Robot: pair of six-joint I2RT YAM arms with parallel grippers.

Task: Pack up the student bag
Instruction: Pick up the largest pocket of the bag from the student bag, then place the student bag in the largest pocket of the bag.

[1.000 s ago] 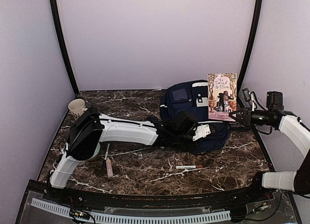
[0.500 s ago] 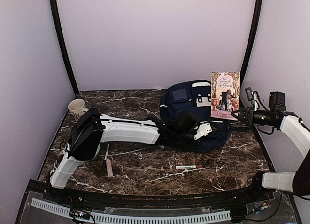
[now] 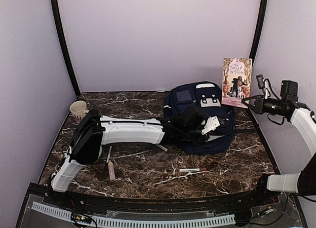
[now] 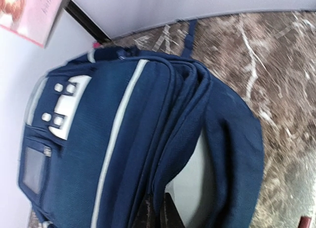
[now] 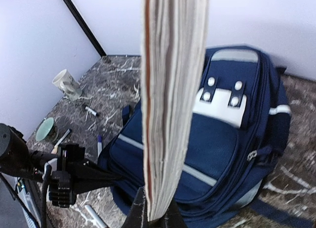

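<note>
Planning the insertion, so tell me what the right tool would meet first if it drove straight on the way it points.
Likely the navy backpack: past the book clamped in the right tool, its front panel fills the line ahead, though depth is unclear.

The student bag (image 4: 123, 154) is matt woven cloth, the table (image 3: 148, 164) glossy marbled stone, the book (image 3: 237, 82) paper.

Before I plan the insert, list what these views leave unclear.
Bag interior: left wrist view shows only a grey sliver; the flap hides the rest.
Left tool grip: fingertips cut by the bottom edge in left wrist view; too small in top view.
Book title: too small in top view; right wrist view shows only page edges.
Pen markings: too small in top view.
</note>
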